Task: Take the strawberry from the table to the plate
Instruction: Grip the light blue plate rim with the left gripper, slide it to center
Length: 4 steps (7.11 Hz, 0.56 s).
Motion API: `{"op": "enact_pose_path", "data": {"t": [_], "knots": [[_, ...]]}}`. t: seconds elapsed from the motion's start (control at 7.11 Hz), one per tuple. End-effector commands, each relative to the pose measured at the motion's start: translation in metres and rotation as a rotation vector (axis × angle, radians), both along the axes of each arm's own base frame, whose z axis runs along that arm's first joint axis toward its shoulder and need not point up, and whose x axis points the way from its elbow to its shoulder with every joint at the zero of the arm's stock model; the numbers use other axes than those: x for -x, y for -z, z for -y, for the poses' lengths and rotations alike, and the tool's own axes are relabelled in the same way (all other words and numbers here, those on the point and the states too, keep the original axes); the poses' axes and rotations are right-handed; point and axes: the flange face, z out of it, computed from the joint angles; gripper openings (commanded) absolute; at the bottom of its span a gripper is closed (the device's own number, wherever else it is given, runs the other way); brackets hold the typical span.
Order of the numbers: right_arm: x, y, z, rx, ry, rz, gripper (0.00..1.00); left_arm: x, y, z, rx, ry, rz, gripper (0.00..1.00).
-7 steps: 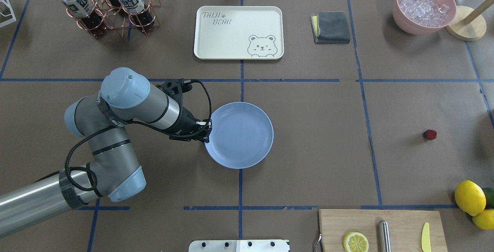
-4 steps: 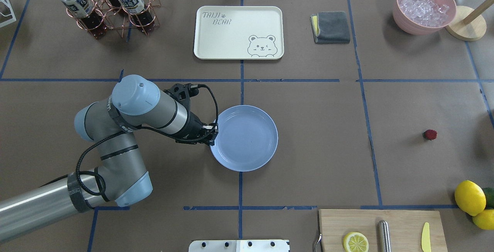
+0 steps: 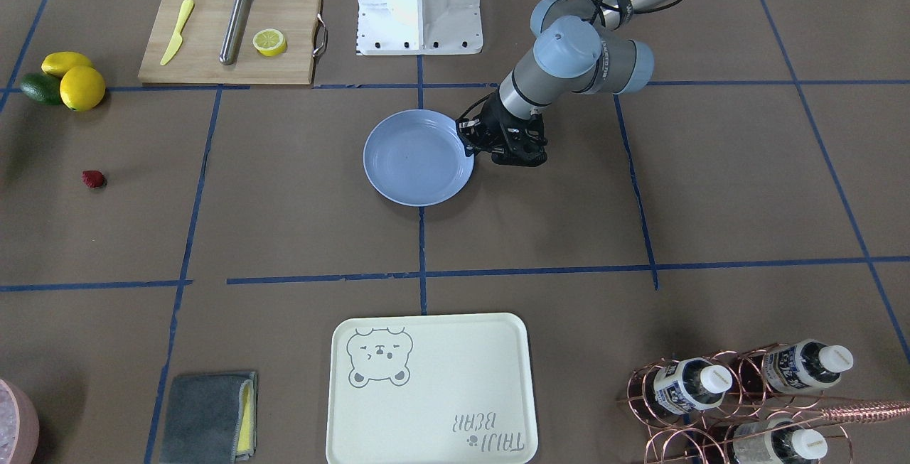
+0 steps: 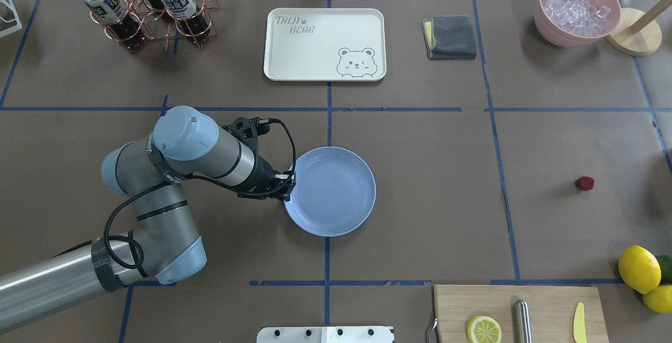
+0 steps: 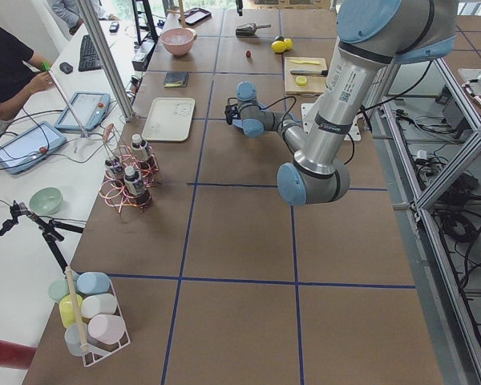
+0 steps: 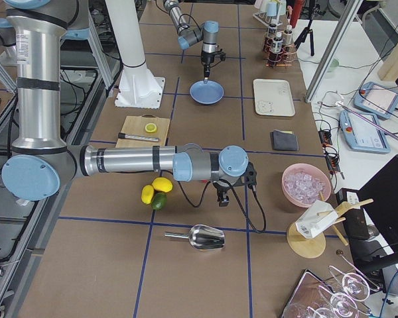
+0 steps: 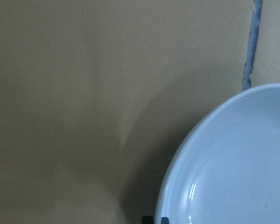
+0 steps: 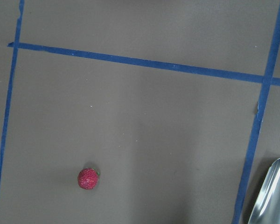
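Observation:
The strawberry (image 4: pixel 584 183) is a tiny dark-red berry lying alone on the brown table (image 4: pixel 420 175), far right in the overhead view; it also shows as the strawberry (image 3: pixel 93 179) and in the right wrist view as the strawberry (image 8: pixel 87 178). The light-blue plate (image 4: pixel 336 190) rests near the table's middle. My left gripper (image 4: pixel 287 183) is shut on the plate's left rim; the plate (image 7: pixel 233 177) fills the left wrist view's lower right. My right gripper (image 6: pixel 222 199) hangs near the strawberry's spot, well above the table, seen only from the side, so I cannot tell its state.
A cream bear tray (image 4: pixel 325 43), grey cloth (image 4: pixel 450 37), pink ice bowl (image 4: pixel 577 9) and bottle rack (image 4: pixel 152 7) line the far side. A cutting board (image 4: pixel 517 314) and lemons (image 4: pixel 639 268) sit near right. A metal scoop (image 6: pixel 205 237) lies beyond the strawberry.
My left gripper has slid a little to the right and toward the robot, and the plate has moved along with it. The strawberry has stayed put.

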Motion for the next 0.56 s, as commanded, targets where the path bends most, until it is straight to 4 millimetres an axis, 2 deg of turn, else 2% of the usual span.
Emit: {"op": "enact_pose_path", "data": {"t": [0.0,0.14,0.28,0.42], "knots": [[0.009,0.002,0.001,-0.008,0.018,-0.006,1.00,0.005,-0.002,0.001,-0.007,0.019,0.003,0.65],[0.023,0.006,0.003,0.016,0.028,-0.011,1.00,0.010,0.002,0.002,-0.014,0.028,-0.006,0.76],[0.036,0.009,0.003,0.041,0.010,-0.020,1.00,0.031,0.005,0.007,-0.028,0.047,-0.022,0.76],[0.063,0.013,0.004,0.048,-0.049,-0.081,1.00,0.061,0.009,-0.001,-0.052,0.057,-0.050,0.76]]}}
